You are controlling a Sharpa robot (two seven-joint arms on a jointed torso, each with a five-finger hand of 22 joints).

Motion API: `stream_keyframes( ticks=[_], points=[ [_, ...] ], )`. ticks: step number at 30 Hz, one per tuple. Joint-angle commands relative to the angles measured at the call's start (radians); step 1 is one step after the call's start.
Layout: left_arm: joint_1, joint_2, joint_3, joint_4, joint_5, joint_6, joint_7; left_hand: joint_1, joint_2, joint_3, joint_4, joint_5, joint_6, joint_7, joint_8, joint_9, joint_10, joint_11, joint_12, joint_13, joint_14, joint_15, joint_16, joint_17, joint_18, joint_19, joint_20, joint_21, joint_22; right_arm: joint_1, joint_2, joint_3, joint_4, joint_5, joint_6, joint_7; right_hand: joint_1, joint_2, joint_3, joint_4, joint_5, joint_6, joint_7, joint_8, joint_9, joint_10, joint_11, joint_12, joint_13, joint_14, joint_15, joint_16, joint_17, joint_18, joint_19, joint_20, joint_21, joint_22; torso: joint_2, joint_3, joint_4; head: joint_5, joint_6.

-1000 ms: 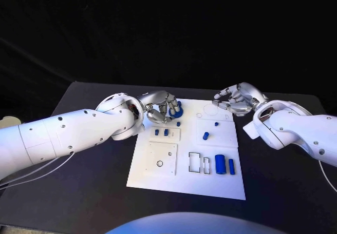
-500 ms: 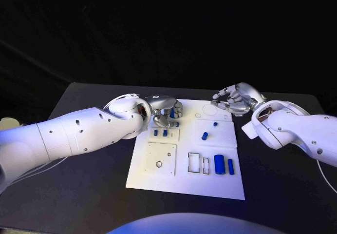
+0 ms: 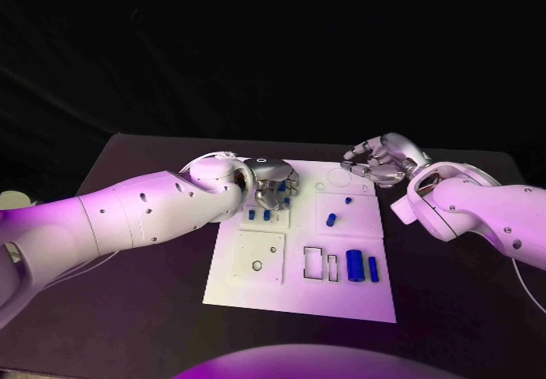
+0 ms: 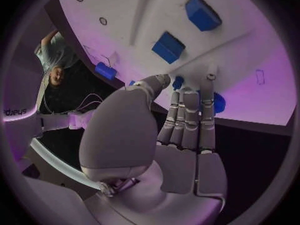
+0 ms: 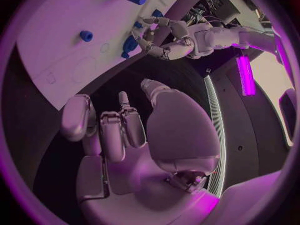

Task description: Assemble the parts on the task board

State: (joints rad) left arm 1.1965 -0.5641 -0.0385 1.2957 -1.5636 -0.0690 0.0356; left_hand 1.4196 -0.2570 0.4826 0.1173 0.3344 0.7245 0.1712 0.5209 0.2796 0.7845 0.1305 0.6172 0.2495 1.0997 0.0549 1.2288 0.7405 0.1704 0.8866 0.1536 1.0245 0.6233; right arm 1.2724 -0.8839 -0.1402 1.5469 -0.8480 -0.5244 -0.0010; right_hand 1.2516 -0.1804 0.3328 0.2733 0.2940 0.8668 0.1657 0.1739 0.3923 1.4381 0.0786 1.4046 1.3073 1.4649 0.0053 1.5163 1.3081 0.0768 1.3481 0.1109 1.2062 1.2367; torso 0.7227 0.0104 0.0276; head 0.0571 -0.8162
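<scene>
Right now your left hand [image 3: 268,186] sits low over the far left corner of the flat white task board [image 3: 298,304], fingers curled around a small blue curved part [image 4: 217,103], probably to lift it toward a slot. Your right hand [image 3: 376,163] hovers off the board's far right corner, fingers loosely bent, holding nothing. Several small blue blocks [image 3: 259,214] and blue cylinders [image 3: 355,266] lie on the board. Beneath it, the matte black worktop [image 3: 136,324] meets a dark backdrop.

The right hand [image 5: 125,130], fingers curled on nothing, hovers off the task board [image 5: 69,35].
</scene>
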Motion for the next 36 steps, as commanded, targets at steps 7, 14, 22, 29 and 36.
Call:
stream_keyframes(
  ticks=[7, 14, 22, 29, 36],
  points=[
    [0.001, 0.008, 0.0, -0.007, -0.018, 0.045, -0.009, 0.022, 0.014, 0.021, -0.009, -0.007, 0.051, -0.009, -0.009, -0.013, 0.049, -0.016, 0.015, -0.015, 0.057, -0.008, 0.067, 0.057, 0.015, 0.015, -0.007, 0.033, 0.02, -0.001, 0.003, 0.0, -0.001, 0.0, -0.001, 0.009, -0.002, 0.001, 0.003, 0.005, 0.003, -0.007, 0.0, 0.004, -0.001, -0.008, 0.002, -0.006, 0.079, 0.071, 0.001, -0.005, 0.119, 0.02, -0.006, 0.0, -0.003, -0.001, 0.0, 0.0003, 0.0009, -0.001, -0.003],
    [0.001, 0.012, 0.0, -0.013, -0.033, 0.046, -0.016, 0.042, 0.029, 0.044, -0.025, -0.014, 0.077, -0.008, -0.015, -0.02, 0.067, -0.021, 0.014, -0.025, 0.07, -0.014, 0.088, 0.064, 0.015, 0.016, -0.015, 0.056, 0.035, -0.001, 0.002, 0.0, -0.001, 0.0, 0.0, 0.009, 0.0, 0.002, 0.003, 0.005, 0.003, -0.008, 0.0, 0.005, -0.001, -0.007, 0.002, -0.005, 0.08, 0.071, 0.001, -0.004, 0.121, 0.019, -0.005, 0.0, -0.002, 0.001, 0.0, -0.0009, 0.0005, -0.002, -0.003],
    [0.001, 0.016, 0.0, -0.022, -0.036, 0.05, -0.025, 0.044, 0.031, 0.052, -0.031, -0.016, 0.08, -0.006, -0.022, -0.024, 0.067, -0.02, 0.009, -0.031, 0.076, -0.014, 0.095, 0.066, 0.014, 0.015, -0.016, 0.067, 0.043, -0.001, 0.003, 0.0, -0.001, 0.0, 0.0, 0.009, 0.001, 0.003, 0.004, 0.005, 0.003, -0.007, 0.0, 0.005, -0.001, -0.007, 0.001, -0.004, 0.081, 0.071, 0.001, -0.004, 0.121, 0.02, -0.006, 0.0, -0.003, 0.0, -0.001, -0.0004, 0.0014, -0.003, -0.005],
    [0.001, 0.017, 0.0, -0.021, -0.037, 0.052, -0.026, 0.046, 0.035, 0.058, -0.035, -0.016, 0.083, -0.004, -0.025, -0.027, 0.068, -0.02, 0.007, -0.034, 0.08, -0.014, 0.101, 0.067, 0.014, 0.014, -0.016, 0.074, 0.048, -0.001, 0.003, 0.0, -0.001, 0.0, 0.001, 0.008, 0.001, 0.003, 0.004, 0.005, 0.003, -0.007, 0.0, 0.005, -0.001, -0.007, 0.001, -0.004, 0.081, 0.071, 0.001, -0.004, 0.121, 0.02, -0.006, 0.0, -0.003, 0.0, 0.0, -0.0008, 0.0016, -0.005, -0.007],
    [0.001, 0.016, 0.0, -0.023, -0.04, 0.057, -0.028, 0.054, 0.04, 0.069, -0.046, -0.015, 0.09, -0.004, -0.03, -0.03, 0.077, -0.021, 0.007, -0.039, 0.085, -0.015, 0.108, 0.069, 0.015, 0.011, -0.018, 0.087, 0.057, -0.001, 0.003, 0.0, -0.001, 0.0, 0.001, 0.008, 0.001, 0.003, 0.004, 0.005, 0.003, -0.007, 0.0, 0.005, -0.001, -0.007, 0.001, -0.004, 0.081, 0.071, 0.001, -0.004, 0.121, 0.02, -0.006, 0.0, -0.003, 0.0, -0.001, 0.0, 0.0022, -0.005, -0.009]
  ],
)
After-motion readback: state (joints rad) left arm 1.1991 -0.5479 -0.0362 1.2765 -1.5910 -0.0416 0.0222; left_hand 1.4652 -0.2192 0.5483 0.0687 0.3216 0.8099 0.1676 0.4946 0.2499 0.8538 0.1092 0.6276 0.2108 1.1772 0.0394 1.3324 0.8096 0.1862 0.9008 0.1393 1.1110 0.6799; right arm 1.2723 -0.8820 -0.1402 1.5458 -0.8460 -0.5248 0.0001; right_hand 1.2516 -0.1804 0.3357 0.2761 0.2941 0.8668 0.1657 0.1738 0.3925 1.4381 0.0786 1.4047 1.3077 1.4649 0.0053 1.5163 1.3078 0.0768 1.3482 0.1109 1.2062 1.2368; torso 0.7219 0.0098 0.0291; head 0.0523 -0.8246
